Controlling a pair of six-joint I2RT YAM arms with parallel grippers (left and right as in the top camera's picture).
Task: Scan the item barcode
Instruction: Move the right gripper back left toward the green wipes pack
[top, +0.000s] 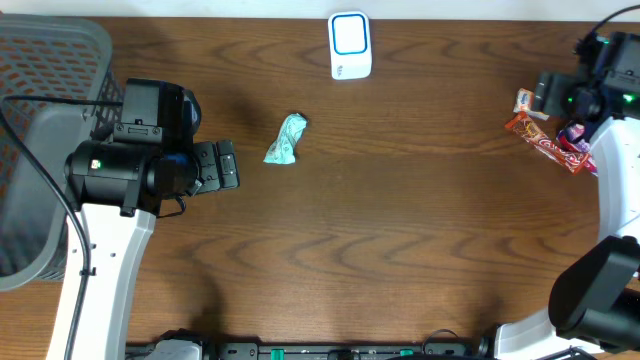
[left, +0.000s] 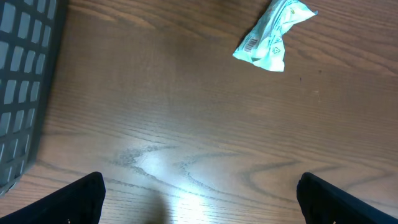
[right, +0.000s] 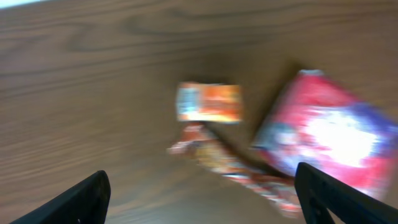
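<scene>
A crumpled teal packet (top: 286, 140) lies on the brown table, right of my left gripper (top: 228, 165). In the left wrist view the packet (left: 273, 34) sits at the upper right with a barcode (left: 251, 44) facing up, well ahead of the left gripper (left: 199, 196), whose jaws stand open and empty. The white and blue scanner (top: 350, 45) stands at the table's far edge. My right gripper (top: 542, 95) hovers at the far right over a pile of snacks. Its view is blurred, and the right gripper (right: 202, 196) is open with nothing between its fingers.
A small orange packet (right: 208, 102), a long red wrapper (right: 242, 171) and a red and purple bag (right: 326, 134) lie under the right gripper; the wrapper (top: 548, 146) also shows from overhead. A grey mesh basket (top: 45, 80) stands at the left edge.
</scene>
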